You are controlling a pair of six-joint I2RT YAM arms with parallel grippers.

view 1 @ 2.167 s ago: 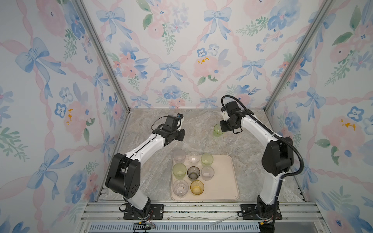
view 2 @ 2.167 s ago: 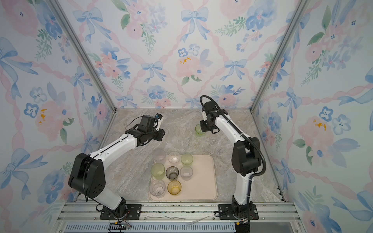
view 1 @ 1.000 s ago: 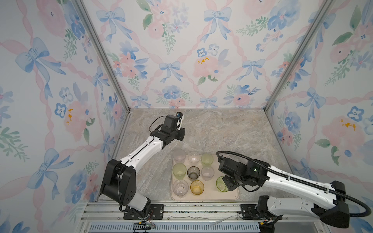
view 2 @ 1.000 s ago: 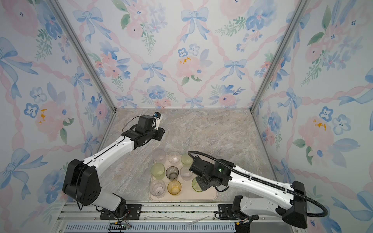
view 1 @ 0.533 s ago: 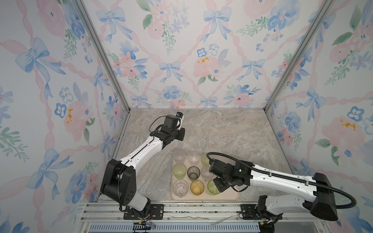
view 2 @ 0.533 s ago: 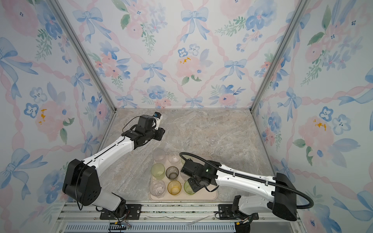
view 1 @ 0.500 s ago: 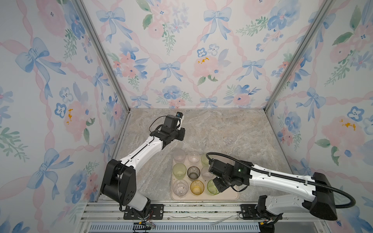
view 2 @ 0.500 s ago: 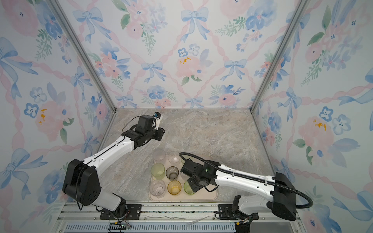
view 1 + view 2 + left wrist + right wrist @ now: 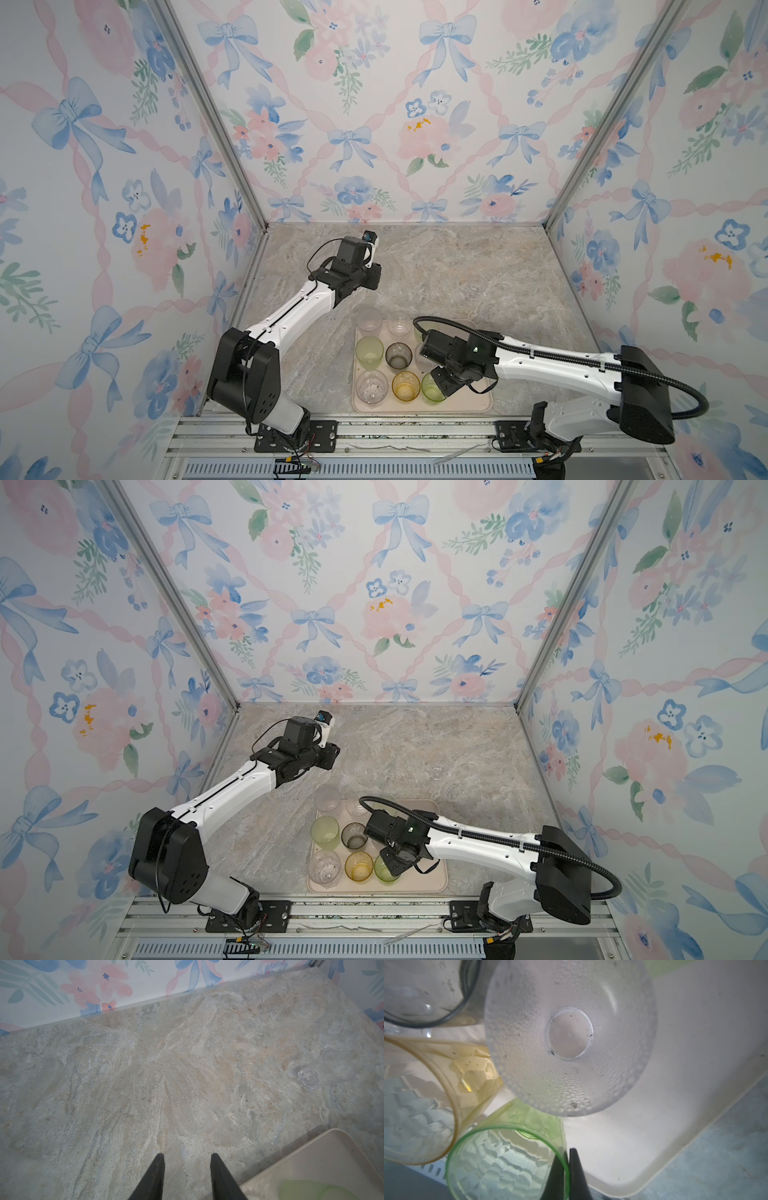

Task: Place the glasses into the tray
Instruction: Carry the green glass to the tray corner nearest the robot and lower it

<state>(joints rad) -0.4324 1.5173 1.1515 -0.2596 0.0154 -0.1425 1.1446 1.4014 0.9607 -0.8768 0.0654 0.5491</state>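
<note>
— While both top views look down, where is the green glass point(image 9: 429, 391)?
— My right gripper point(image 9: 439, 385) has it in the near row of the tray point(image 9: 469, 405), just beside the amber glass point(image 9: 405, 385).
— Left wrist view?
— My left gripper point(image 9: 187, 1157) hangs over the table point(image 9: 145, 1084), jaws spread; a clear glass point(image 9: 324, 1070) stands upright, off the tray point(image 9: 324, 1157).
— Right wrist view?
— My jaws pinch the green glass point(image 9: 500, 1159) at its rim, one finger inside, one outside, over the tray point(image 9: 654, 1126).
</note>
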